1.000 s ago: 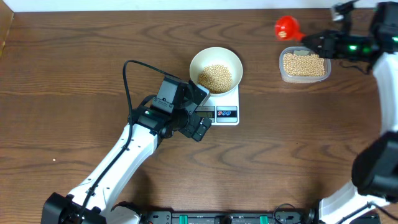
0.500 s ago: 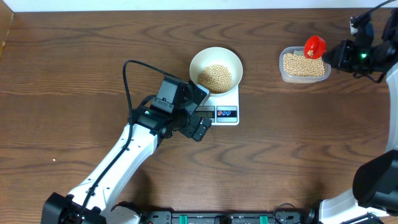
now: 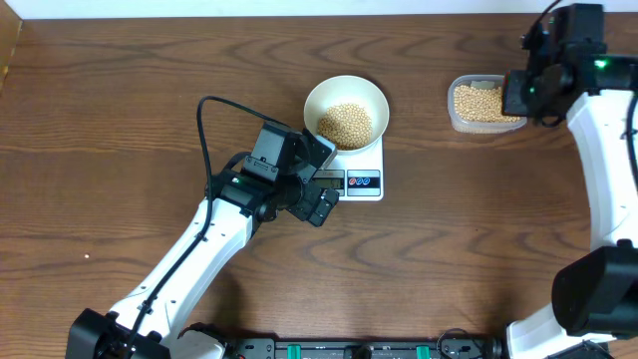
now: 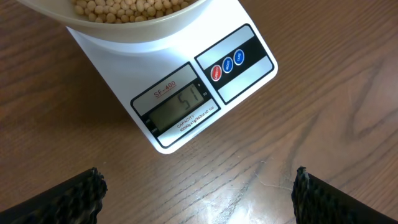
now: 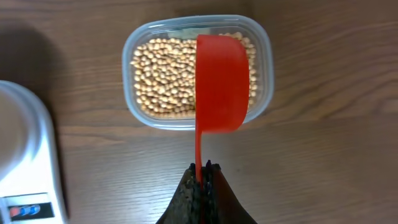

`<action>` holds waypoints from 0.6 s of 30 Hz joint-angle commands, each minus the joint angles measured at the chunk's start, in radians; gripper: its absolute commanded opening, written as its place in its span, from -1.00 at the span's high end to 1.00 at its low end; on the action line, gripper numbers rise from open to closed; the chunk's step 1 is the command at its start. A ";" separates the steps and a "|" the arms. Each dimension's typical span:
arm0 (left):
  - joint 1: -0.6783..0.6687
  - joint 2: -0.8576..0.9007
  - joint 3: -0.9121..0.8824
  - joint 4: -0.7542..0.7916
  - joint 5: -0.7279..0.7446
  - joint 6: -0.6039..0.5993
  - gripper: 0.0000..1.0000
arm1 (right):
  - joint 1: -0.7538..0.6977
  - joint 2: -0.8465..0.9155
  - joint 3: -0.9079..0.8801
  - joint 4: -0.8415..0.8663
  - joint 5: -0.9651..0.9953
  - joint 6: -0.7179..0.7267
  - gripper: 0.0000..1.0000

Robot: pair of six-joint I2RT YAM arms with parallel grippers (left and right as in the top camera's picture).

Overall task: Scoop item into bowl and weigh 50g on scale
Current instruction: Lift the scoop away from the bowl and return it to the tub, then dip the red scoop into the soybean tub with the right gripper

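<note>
The left arm runs from the near-left corner of the table (image 3: 120,120) diagonally toward its middle, wrist tipped down. The left gripper (image 3: 321,201) hangs just beside the near end of the scale (image 3: 365,160), not touching it. In its wrist view the two fingertips (image 4: 78,193) stand wide apart at the bottom corners with only bare wood between them.

The right arm climbs along the right edge and bends inward near the far-right corner, its wrist over the clear tub (image 3: 485,124). The right gripper (image 5: 204,180) is pressed together on the thin handle of a red scoop (image 5: 222,84), whose cup hangs over the right half of the tub. From this angle it is hard to tell whether the cup faces up or down, or carries anything.

The white bowl (image 3: 311,98) sits on the scale around mid-table, nearer the far edge, with a heap of beans (image 3: 346,125) inside. More beans fill the tub.

Overhead, the scoop is hidden under the right wrist and the scale's reading is too small to make out. The left wrist view shows the display (image 4: 185,104) reading 51, the red and blue buttons (image 4: 227,64) beside it, and the bowl's rim overhanging the platform. The right wrist view catches only a corner of the scale at its left edge.
</note>
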 commanded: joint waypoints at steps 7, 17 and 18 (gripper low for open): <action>0.004 -0.011 0.002 0.000 -0.006 -0.002 -0.96 | 0.103 -0.006 0.014 -0.003 0.238 0.010 0.98; 0.004 -0.011 0.002 0.000 -0.006 -0.002 -0.96 | 0.193 0.020 0.014 0.006 0.405 0.007 0.97; 0.004 -0.011 0.002 0.000 -0.006 -0.002 -0.96 | 0.193 0.022 0.014 0.008 0.402 0.011 0.97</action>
